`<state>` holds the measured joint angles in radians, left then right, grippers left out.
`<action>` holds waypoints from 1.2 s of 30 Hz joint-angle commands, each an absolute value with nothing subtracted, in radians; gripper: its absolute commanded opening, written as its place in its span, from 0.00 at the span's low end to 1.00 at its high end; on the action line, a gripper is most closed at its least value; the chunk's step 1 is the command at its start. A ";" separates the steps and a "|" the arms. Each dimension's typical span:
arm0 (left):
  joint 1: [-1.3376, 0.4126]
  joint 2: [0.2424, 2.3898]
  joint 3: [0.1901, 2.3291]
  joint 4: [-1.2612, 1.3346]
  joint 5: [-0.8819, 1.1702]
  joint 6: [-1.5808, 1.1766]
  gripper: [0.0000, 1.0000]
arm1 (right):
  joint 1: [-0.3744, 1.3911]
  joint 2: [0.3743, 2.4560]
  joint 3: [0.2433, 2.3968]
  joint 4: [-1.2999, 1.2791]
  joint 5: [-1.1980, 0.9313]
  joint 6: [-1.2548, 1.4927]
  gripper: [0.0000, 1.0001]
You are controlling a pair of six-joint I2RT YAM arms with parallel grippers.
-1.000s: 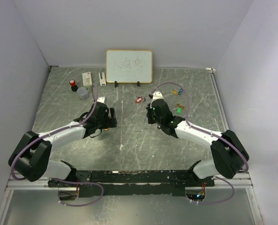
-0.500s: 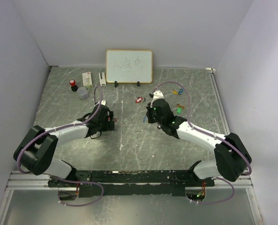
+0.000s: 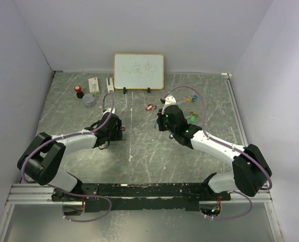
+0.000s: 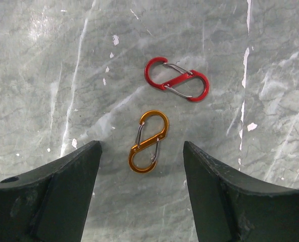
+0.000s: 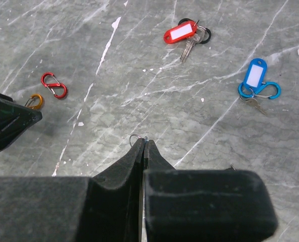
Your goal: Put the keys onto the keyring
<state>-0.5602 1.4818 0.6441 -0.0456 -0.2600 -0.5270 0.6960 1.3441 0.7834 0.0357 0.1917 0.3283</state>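
Observation:
My right gripper (image 5: 144,141) is shut. A thin metal loop (image 5: 135,138) and a blue speck stick out at its tips. In the top view a small blue key tag (image 3: 156,126) hangs under it; the rest is hidden. My left gripper (image 4: 142,151) is open just above the table, with an orange S-shaped clip (image 4: 149,141) lying between its fingertips. A red S-shaped clip (image 4: 176,79) lies just beyond it. A red key tag (image 5: 180,33) with a metal key and a blue key tag (image 5: 253,75) on a blue clip lie farther off.
A whiteboard (image 3: 139,71) stands at the back. A red-capped bottle (image 3: 79,91), a small cup (image 3: 89,99) and a white box (image 3: 93,84) sit at the back left. More coloured tags (image 3: 192,98) and a green one (image 3: 192,118) lie at the right. The left gripper (image 5: 3,121) shows in the right wrist view.
The left arm's elbow has swung in toward the middle while its gripper stays by the two clips. The right gripper has shifted slightly, still shut on its piece.

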 commanded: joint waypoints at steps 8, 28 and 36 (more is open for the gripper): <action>-0.616 1.608 0.693 -0.037 -0.376 -0.506 0.68 | 0.703 1.324 0.794 0.023 0.207 0.314 0.00; -0.669 1.585 0.674 -0.110 -0.378 -0.536 0.54 | 0.704 1.308 0.774 0.034 0.203 0.326 0.00; -0.676 1.587 0.684 -0.135 -0.366 -0.546 0.49 | 0.703 1.312 0.776 0.035 0.202 0.331 0.00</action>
